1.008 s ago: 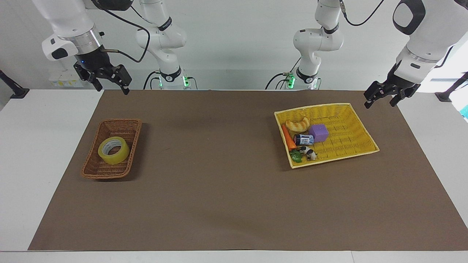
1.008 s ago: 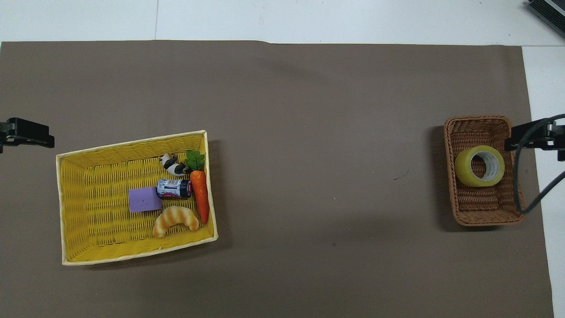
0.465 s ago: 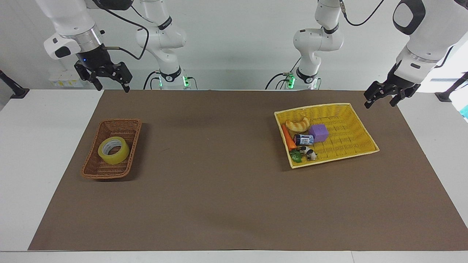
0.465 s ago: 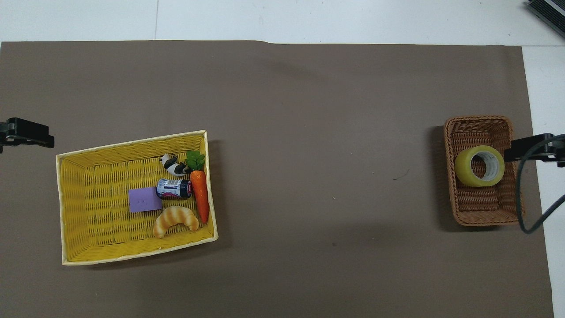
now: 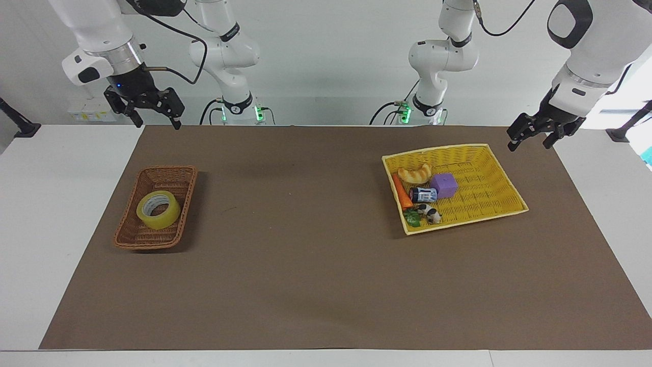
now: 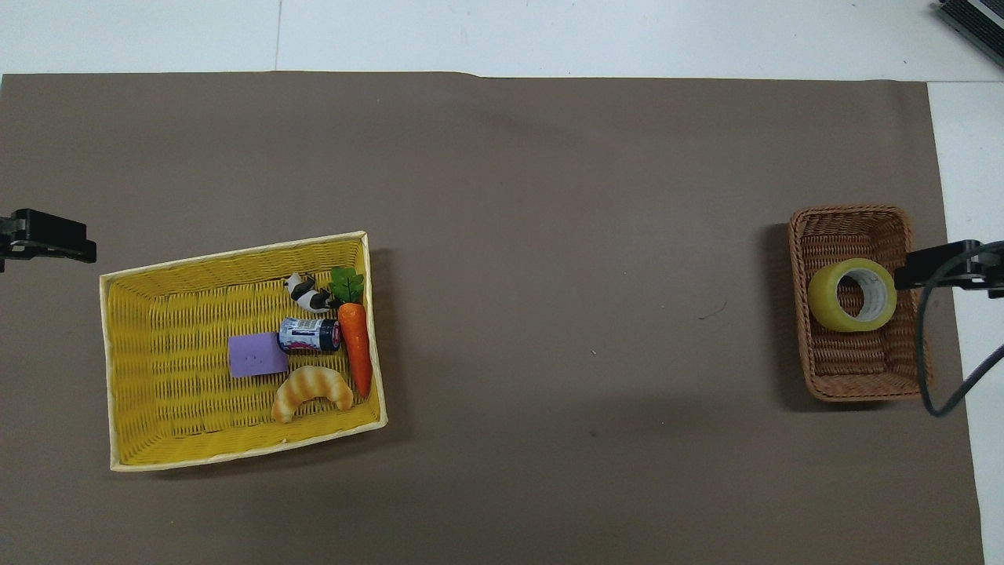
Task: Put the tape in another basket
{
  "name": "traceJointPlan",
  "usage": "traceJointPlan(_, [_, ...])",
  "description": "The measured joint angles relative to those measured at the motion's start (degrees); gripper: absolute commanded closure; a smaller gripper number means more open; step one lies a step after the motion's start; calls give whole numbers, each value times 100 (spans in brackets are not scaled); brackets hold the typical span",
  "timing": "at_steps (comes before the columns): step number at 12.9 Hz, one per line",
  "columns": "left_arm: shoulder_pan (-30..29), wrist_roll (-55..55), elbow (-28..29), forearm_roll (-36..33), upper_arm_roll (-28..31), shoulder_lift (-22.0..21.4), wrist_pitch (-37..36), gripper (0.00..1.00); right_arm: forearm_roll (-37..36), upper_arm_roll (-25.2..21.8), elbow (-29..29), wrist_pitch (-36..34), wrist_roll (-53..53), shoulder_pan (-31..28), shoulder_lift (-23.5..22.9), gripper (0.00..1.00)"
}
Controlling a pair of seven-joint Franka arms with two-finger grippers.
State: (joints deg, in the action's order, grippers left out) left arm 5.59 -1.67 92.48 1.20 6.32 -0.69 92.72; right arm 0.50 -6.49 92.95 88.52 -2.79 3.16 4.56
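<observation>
The tape (image 5: 158, 209) (image 6: 853, 294), a yellow roll with a pale core, lies on its side in the brown wicker basket (image 5: 133, 239) (image 6: 859, 386) at the right arm's end of the table. My right gripper (image 5: 157, 124) hangs high and open with nothing between its fingers. In the overhead view one of its fingers (image 6: 933, 267) shows over the basket's outer rim beside the tape. My left gripper (image 5: 528, 146) is open and empty in the air over the mat's edge, by the corner of the yellow basket (image 5: 501, 176) (image 6: 157, 447). Only one finger (image 6: 49, 235) of it shows from overhead.
The yellow basket holds a croissant (image 5: 415, 174), a purple cube (image 5: 444, 185), a small can (image 5: 424, 194), a carrot (image 5: 402, 192) and a black-and-white toy animal (image 5: 430, 213). A brown mat (image 5: 316, 255) covers the table between the baskets.
My right gripper has risen a little and shifted slightly back toward the robots. The left arm, the tape and both baskets have not moved.
</observation>
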Motion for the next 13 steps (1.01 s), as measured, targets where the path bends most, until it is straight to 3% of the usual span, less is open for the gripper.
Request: traceJointPlan(13, [0,0,0,0,1,0,0,0,0,-33,22,-20,68,-160,3,0])
